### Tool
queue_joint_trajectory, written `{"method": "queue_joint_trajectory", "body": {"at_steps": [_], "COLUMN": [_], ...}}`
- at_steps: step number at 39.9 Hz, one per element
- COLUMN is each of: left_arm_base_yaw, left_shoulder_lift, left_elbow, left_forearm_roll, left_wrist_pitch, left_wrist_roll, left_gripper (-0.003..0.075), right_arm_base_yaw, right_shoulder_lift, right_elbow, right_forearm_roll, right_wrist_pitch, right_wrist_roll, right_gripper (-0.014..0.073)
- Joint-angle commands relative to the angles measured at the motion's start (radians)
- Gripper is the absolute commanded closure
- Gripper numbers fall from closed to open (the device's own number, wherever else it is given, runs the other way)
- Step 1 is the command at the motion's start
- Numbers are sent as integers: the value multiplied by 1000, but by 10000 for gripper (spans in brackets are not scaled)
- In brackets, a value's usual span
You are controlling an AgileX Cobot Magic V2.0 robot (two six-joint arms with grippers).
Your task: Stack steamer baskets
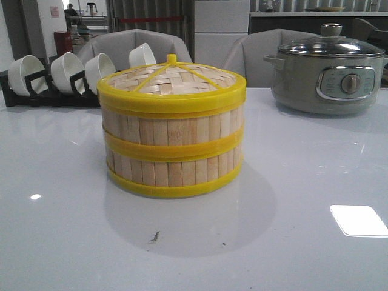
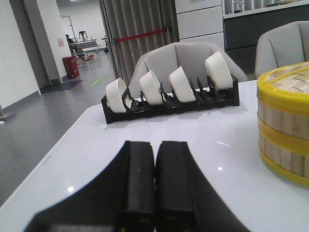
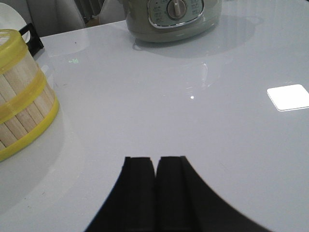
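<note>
Both grippers are sitting pressed closed and empty, left gripper (image 2: pixel 154 166), right gripper (image 3: pixel 155 166). Mid-table (image 1: pixel 303 182), the steamer baskets (image 1: pixel 173 148) are standing stacked, pale slats, yellow rims, woven lid (image 1: pixel 171 79) on top. Behind, the pot's (image 1: pixel 327 73) panel writing is too small to read.

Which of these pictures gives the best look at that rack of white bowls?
The left wrist view: the bowl rack stands whole with four bowls in plain sight. The front view shows it far back, its right end hidden behind the stacked steamer baskets. The right wrist view catches only a corner.
</note>
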Motion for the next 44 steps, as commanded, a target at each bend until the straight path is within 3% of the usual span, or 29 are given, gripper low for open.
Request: {"method": "queue_joint_trajectory", "body": {"at_steps": [1,16,26,44], "left_arm_base_yaw": [5,5,5,5], "left_shoulder_lift": [-18,-18,-18,-18], "left_elbow": [2,2,2,2], "left_forearm_roll": [-2,-2,-2,-2], "left_wrist_pitch": [-84,-84,-84,-84], "left_wrist_roll": [-3,-3,-3,-3], "left_gripper": [634,634,634,634], "right_arm_base_yaw": [0,0,0,0], "right_shoulder_lift": [-21,-20,-20,-20], "right_elbow": [-15,-15,-15,-15], "right_forearm_roll": [9,5,-152,-144], "right_wrist_pitch": [-78,-91,-138,-155], "right_wrist_roll": [-7,-7,64,34], "right_gripper": [561,561,561,561]}}
